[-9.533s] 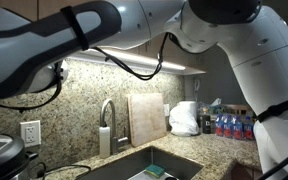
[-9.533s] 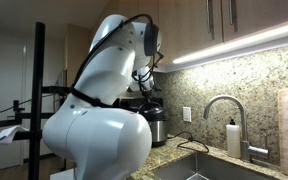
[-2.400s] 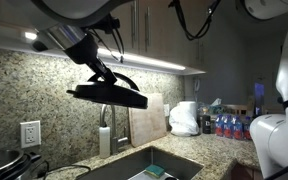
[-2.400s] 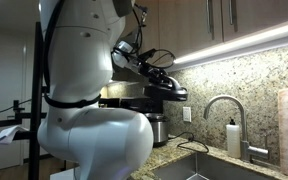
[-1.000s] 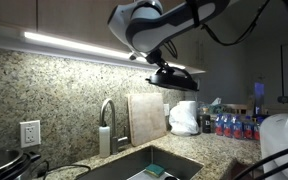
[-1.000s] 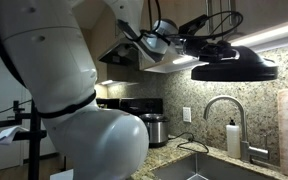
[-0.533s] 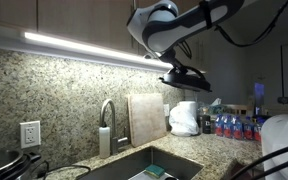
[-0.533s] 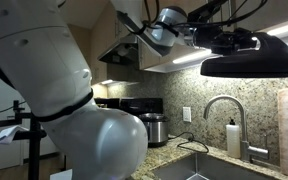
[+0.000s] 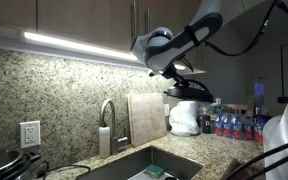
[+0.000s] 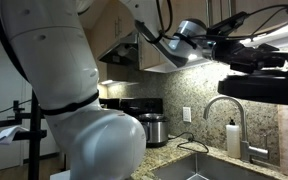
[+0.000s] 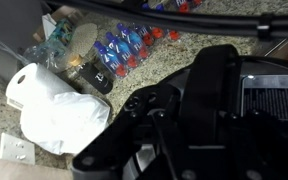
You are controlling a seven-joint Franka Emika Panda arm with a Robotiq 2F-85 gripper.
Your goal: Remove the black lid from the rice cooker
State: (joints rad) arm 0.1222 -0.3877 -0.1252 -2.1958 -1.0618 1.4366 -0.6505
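Note:
My gripper point(image 9: 185, 76) is shut on the black lid point(image 9: 190, 92) and holds it level in the air, above the white bag by the back wall. In an exterior view the lid point(image 10: 268, 88) fills the right side under the gripper point(image 10: 250, 56). In the wrist view the gripper point(image 11: 189, 115) and the lid point(image 11: 144, 150) are a dark mass over most of the frame. The rice cooker point(image 10: 156, 128) stands open on the counter by the stove, far from the lid. Its rim shows at the lower left of an exterior view point(image 9: 2, 162).
A steel sink point(image 9: 149, 165) with a faucet point(image 9: 106, 112) lies between cooker and lid. A beige cutting board point(image 9: 147, 118) leans on the wall. A white bag point(image 9: 184, 118) and several bottles point(image 9: 229, 125) stand on the counter below the lid. A soap bottle point(image 10: 233, 137) stands by the faucet.
The gripper has carried the lid away from the cooker, across above the sink, and now over the white bag.

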